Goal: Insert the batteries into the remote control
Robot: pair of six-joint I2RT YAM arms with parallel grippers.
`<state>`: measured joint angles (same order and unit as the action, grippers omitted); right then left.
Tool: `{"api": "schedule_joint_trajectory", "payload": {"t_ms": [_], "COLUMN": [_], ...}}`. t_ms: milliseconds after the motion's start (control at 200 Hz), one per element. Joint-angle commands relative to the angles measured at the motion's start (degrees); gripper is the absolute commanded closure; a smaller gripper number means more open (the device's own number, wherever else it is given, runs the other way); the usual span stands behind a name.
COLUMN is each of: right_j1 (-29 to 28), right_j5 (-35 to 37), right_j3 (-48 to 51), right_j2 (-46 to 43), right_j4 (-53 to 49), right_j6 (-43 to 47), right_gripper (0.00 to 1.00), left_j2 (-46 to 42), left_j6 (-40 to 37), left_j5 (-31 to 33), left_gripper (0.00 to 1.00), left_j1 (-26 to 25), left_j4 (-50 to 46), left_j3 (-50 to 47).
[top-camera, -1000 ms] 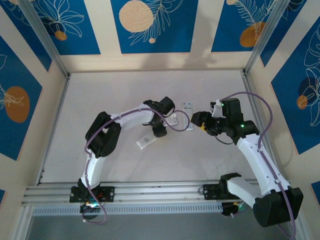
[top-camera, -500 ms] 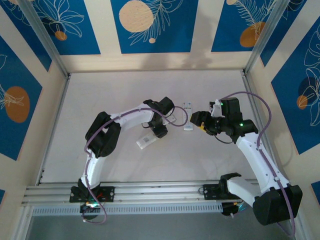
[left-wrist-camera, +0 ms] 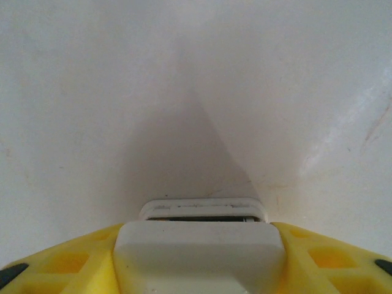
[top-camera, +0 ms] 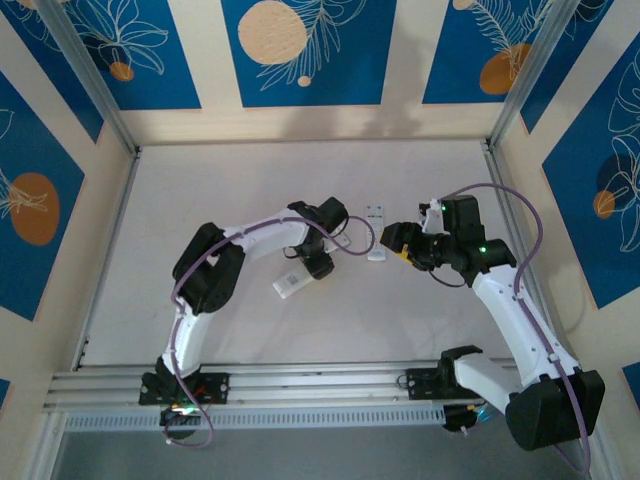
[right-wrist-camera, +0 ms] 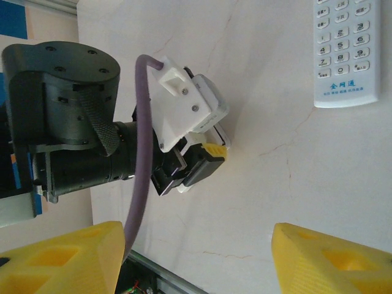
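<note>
A white remote control [left-wrist-camera: 202, 209] sits between my left gripper's yellow fingers [left-wrist-camera: 67, 263], which are opening around it, low over the table. A thin dark slot shows across its far end. In the top view my left gripper [top-camera: 326, 242] is at mid-table. A second white remote [top-camera: 375, 218], keypad up [right-wrist-camera: 346, 55], lies flat just right of it. My right gripper [top-camera: 400, 240] hovers to the right of that remote, its yellow fingertips [right-wrist-camera: 55, 257] wide apart and open with nothing between them, facing the left gripper [right-wrist-camera: 205, 160]. The batteries are out of view.
The flat white piece with a dark mark [top-camera: 290, 284] below my left gripper is the end of the remote between its fingers. The aluminium rail [top-camera: 300, 385] with both arm bases runs along the near edge. Patterned walls [top-camera: 300, 50] enclose the white table [top-camera: 200, 190].
The keypad remote now lies where it did a second ago. Both grippers have shifted only slightly; the left still has its remote between its fingers.
</note>
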<state>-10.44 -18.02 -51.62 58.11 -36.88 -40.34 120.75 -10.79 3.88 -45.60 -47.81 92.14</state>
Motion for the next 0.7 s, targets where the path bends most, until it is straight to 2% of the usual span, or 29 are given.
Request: {"api": "schedule_joint_trajectory", "payload": {"t_ms": [0, 195, 695], "right_j1": [-0.2, -0.3, -0.5], "right_j5": [-1.2, -1.5, -1.5], "right_j3": [-0.2, -0.1, 0.0], "right_j2": [0.1, 0.1, 0.2], "right_j4": [-0.4, -0.2, -0.1], "right_j6": [-0.3, -0.5, -0.8], "right_gripper": [0.35, 0.35, 0.35], "left_j2": [1.7, 2.2, 1.6], "left_j6": [0.9, 0.8, 0.7], "left_j5": [-0.1, 1.8, 5.0], "left_gripper": [0.45, 0.4, 0.38], "left_j1": [0.2, 0.1, 0.2], "left_j4": [-1.1, 0.2, 0.3], "left_j3": [-1.0, -2.1, -2.6]}}
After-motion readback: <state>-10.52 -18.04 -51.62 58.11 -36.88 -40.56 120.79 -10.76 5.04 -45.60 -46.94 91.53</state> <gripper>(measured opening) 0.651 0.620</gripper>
